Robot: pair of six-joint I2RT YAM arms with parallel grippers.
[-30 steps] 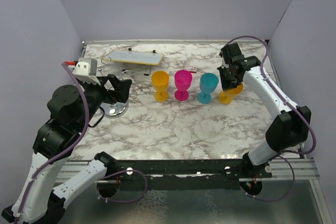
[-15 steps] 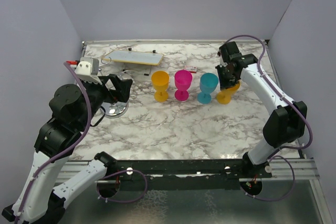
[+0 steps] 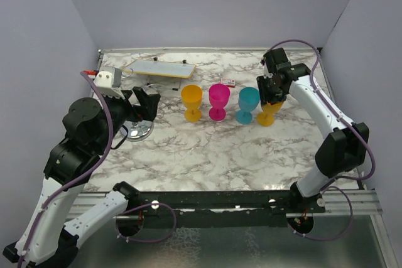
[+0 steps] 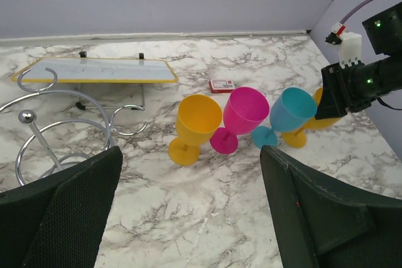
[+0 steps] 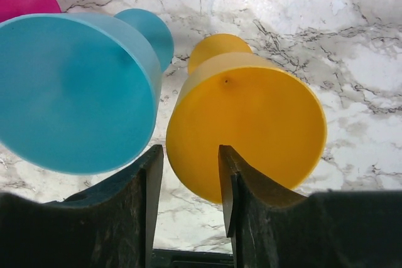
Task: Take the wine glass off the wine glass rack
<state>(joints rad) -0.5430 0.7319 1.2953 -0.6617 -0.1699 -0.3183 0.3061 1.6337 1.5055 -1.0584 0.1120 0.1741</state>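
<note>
The chrome wine glass rack [image 3: 137,131] stands at the table's left; its wire arms [image 4: 63,123] carry nothing. My left gripper [image 3: 148,101] hovers open just above it, its jaws [image 4: 190,155] wide apart with nothing between them. Four wine glasses stand upright in a row: orange [image 3: 191,101], pink [image 3: 219,100], blue [image 3: 249,103] and a second orange one [image 3: 270,113]. My right gripper [image 3: 271,92] is over that last orange glass [image 5: 251,130]. Its jaws [image 5: 188,152] are parted and straddle the near rim, one finger [image 5: 248,186] inside the bowl, without pinching it.
A flat yellow-edged board [image 3: 158,68] sits on its stand at the back left. A small red box [image 3: 228,82] lies behind the pink glass. The blue glass [image 5: 75,92] stands right beside my right gripper. Grey walls enclose the table on three sides.
The right gripper's jaws have opened off the orange glass, which went from tilted to standing on the table beside the blue one. The left arm has shifted slightly.
</note>
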